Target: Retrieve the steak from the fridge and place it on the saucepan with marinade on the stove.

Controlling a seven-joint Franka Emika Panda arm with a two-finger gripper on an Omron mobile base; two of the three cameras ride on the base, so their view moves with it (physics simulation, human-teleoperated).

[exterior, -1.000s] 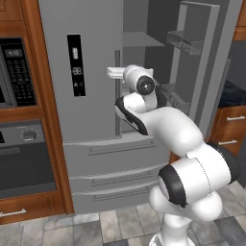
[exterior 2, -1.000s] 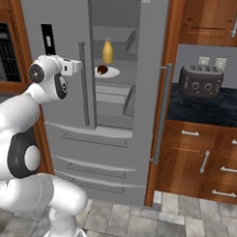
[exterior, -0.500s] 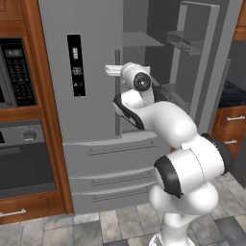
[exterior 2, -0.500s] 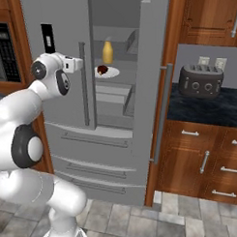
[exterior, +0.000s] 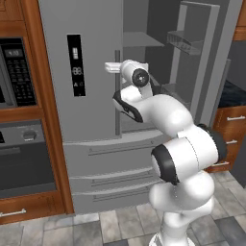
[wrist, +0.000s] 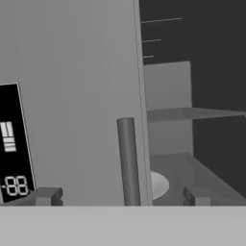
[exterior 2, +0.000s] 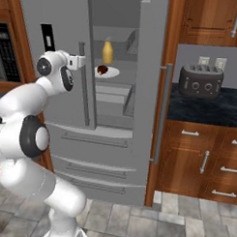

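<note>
Steak (exterior 2: 102, 69) sits on a white plate (exterior 2: 111, 73) on a shelf inside the open right half of the fridge (exterior 2: 61, 21), beside a yellow bottle (exterior 2: 107, 52). Claw (exterior 2: 80, 62) is spread wide and empty at the closed door's handle (wrist: 128, 161); the steak lies ahead of it and off to the open side. Display panel (wrist: 14, 144) reads roughly "88"; nothing else legible.

1. In the hand view the fridge's (wrist: 72, 96) shut left door hides most of the plate (wrist: 159, 184); only a pale sliver shows past the handle (wrist: 128, 161).
2. The steak (exterior 2: 102, 69) is too small to make out in detail.
3. The picture's left edge cuts the display (wrist: 13, 144).
</note>
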